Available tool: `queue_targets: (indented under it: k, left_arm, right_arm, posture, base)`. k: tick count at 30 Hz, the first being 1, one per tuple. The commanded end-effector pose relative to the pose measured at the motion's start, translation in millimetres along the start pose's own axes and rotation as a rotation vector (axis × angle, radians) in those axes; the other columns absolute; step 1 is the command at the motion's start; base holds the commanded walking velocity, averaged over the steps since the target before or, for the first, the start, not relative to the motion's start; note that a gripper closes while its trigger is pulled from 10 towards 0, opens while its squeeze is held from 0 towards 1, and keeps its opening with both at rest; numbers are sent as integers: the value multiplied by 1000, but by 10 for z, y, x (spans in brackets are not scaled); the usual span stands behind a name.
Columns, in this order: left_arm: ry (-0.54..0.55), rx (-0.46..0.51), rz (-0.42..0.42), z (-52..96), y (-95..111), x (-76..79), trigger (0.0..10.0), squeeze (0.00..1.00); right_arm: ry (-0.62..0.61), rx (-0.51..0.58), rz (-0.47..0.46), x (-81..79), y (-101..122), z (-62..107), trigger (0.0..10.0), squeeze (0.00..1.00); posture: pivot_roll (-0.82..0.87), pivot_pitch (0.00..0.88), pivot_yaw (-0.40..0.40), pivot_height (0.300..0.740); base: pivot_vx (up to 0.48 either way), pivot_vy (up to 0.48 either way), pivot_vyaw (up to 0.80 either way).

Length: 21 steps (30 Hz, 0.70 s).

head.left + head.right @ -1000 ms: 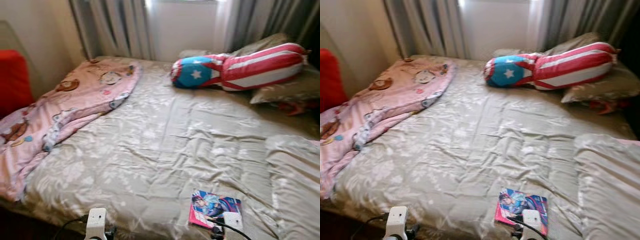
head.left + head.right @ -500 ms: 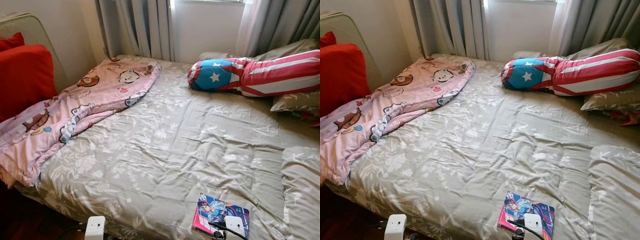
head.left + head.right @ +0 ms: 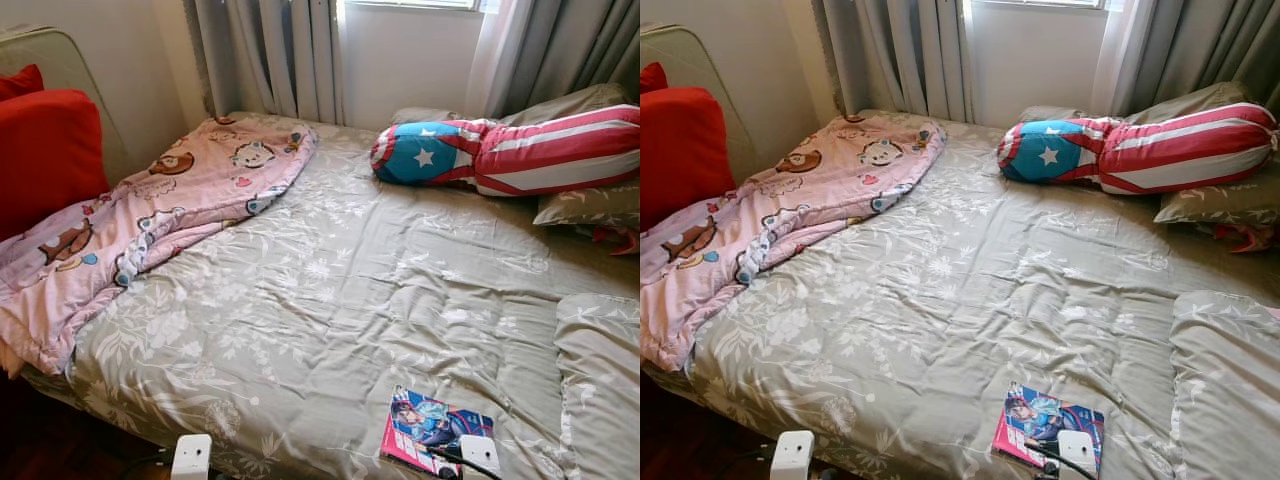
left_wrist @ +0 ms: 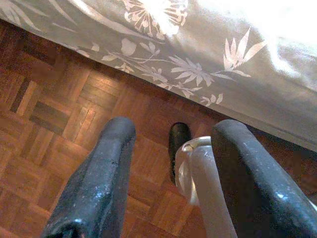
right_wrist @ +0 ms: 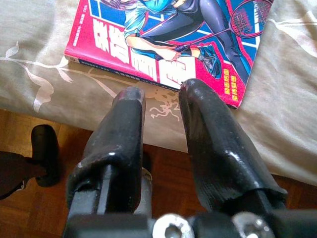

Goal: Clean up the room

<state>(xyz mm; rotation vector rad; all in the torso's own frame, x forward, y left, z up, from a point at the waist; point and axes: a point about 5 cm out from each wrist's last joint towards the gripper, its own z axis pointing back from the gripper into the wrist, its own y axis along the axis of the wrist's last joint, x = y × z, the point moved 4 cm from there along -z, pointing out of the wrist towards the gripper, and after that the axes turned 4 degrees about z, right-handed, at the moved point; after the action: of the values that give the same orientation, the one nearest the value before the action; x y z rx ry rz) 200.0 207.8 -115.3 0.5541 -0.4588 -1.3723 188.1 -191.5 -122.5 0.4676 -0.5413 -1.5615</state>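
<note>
A colourful comic book (image 3: 433,428) lies flat on the grey floral duvet (image 3: 330,300), near the bed's front edge on the right. My right gripper (image 5: 161,96) hovers just off that edge, pointing at the comic book (image 5: 168,39). Its fingers stand a narrow gap apart with nothing between them. My left gripper (image 4: 171,134) hangs low beside the bed, open and empty, over the parquet floor (image 4: 54,124). A crumpled pink cartoon blanket (image 3: 150,210) lies across the bed's left side and hangs over its edge.
A star-and-stripes bolster (image 3: 500,150) and grey pillows (image 3: 590,205) lie at the head of the bed, under the curtained window (image 3: 410,50). A red cushion (image 3: 45,150) stands against the left wall. A folded bit of duvet (image 3: 600,370) lies at the right.
The head camera has steadied after a blurred turn, so the whole scene has shifted slightly. The book, blanket and pillows lie where they were. Both arms stay low at the bed's edge.
</note>
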Motion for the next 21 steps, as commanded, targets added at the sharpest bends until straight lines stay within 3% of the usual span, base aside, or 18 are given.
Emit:
queue_targets:
  k: [1,4,21]
  left_arm:
    - [5,-31,-12,9,-73,-4,10000,0]
    - [3,-31,-18,9,-69,-4,10000,0]
    - [1,-24,-32,2,-40,6,10000,0]
  right_arm:
    - [3,-14,0,-11,-42,7,10000,0]
    - [3,-13,-2,-17,-41,7,10000,0]
    - [5,-14,5,-31,-48,8,10000,0]
  posture:
    - [-12,0,-3,730]
    - [-13,0,-1,730]
    - [3,0,-1,730]
  base:
    - [0,0,0]
    - [0,112,0]
    - [0,388,0]
